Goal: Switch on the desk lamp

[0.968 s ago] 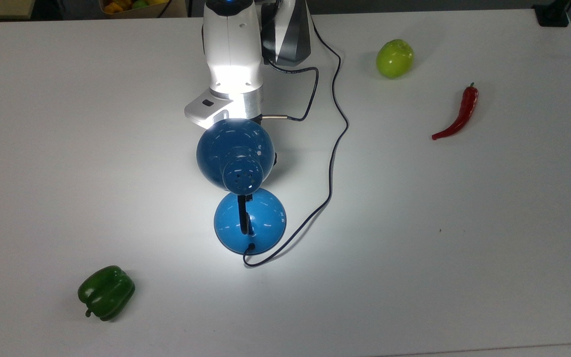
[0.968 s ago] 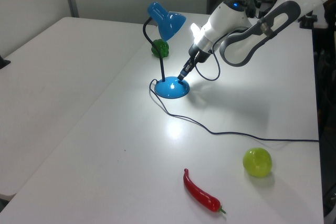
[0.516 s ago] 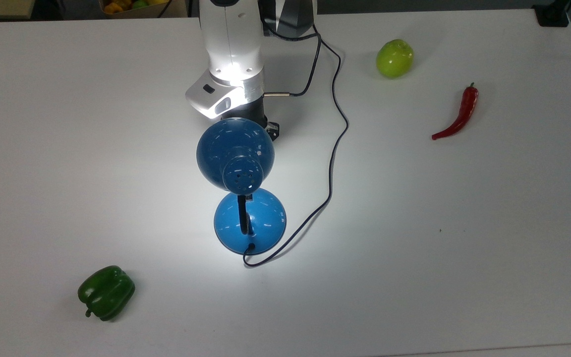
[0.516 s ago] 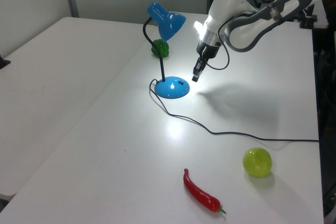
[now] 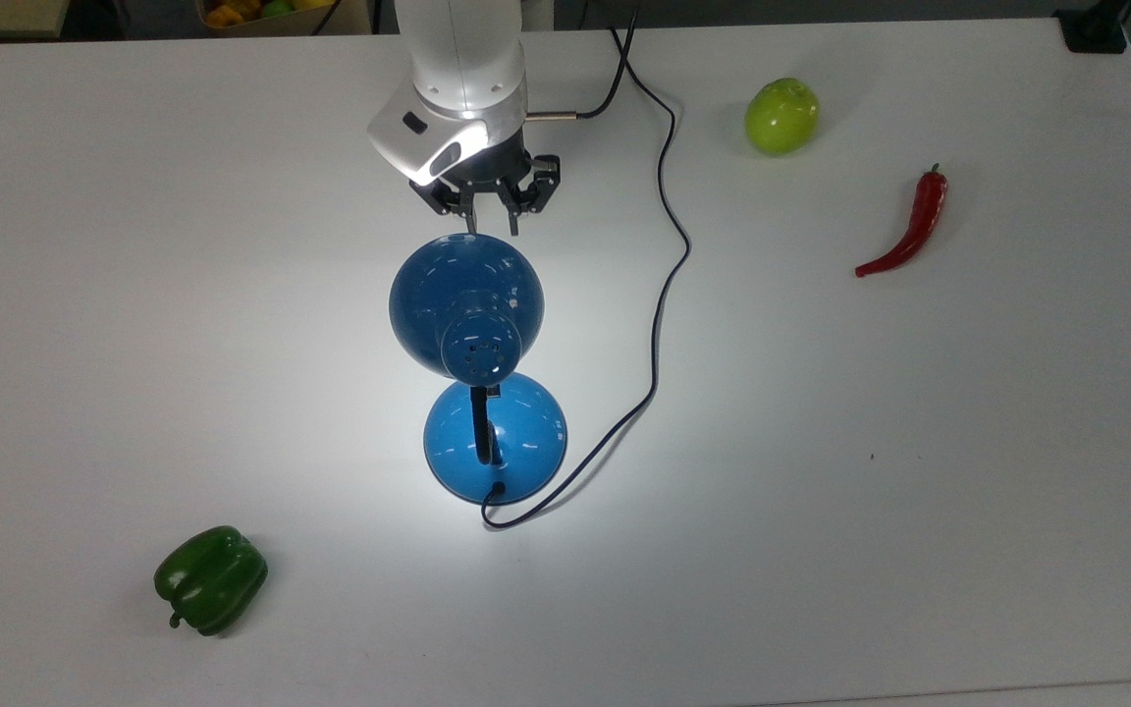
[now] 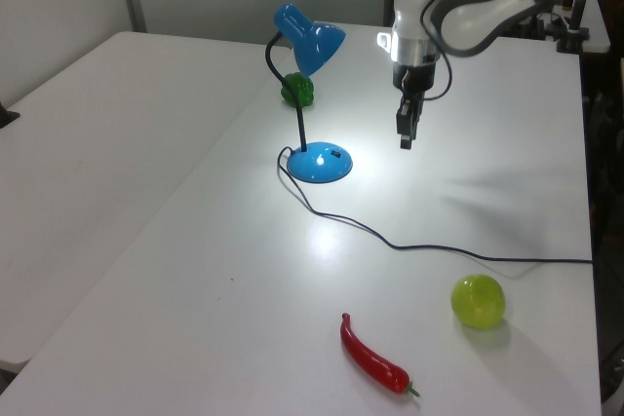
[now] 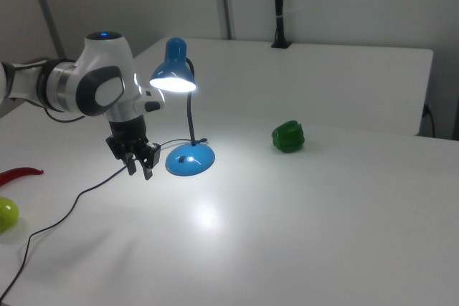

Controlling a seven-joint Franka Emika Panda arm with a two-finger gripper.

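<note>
In the top view you see the desk lamp [image 5: 487, 383] near the middle of the counter [image 5: 919, 491], its dome shade [image 5: 465, 304] toward the top view's top and its round base [image 5: 495, 438] toward the top view's bottom, so its long axis runs up and down the picture. A bright pool of light lies on the counter around it, so you can judge the lamp already lit. The jaws [image 5: 492, 221] hang just past the shade's upper rim, apart from it, with the two fingers showing a small gap and nothing between them; the lamp lies from them toward the top view's bottom, and the base, where a switch would be, sits beyond the shade. In the left view the jaws [image 6: 405, 135] point straight down, above the counter and off to the left view's right of the base [image 6: 320, 163], clear of it; from this side you cannot tell their spread. The shade [image 6: 308, 36] opens toward the left view's right and downward, toward the arm, and the neck rises from the base and bends over at the top. In the right view the jaws [image 7: 140, 166] hang slightly parted and empty, to the right view's left of the base [image 7: 190, 158] and below the glowing shade [image 7: 173, 73], which points toward them. If you need the switch again, you must travel back toward the base and down.
</note>
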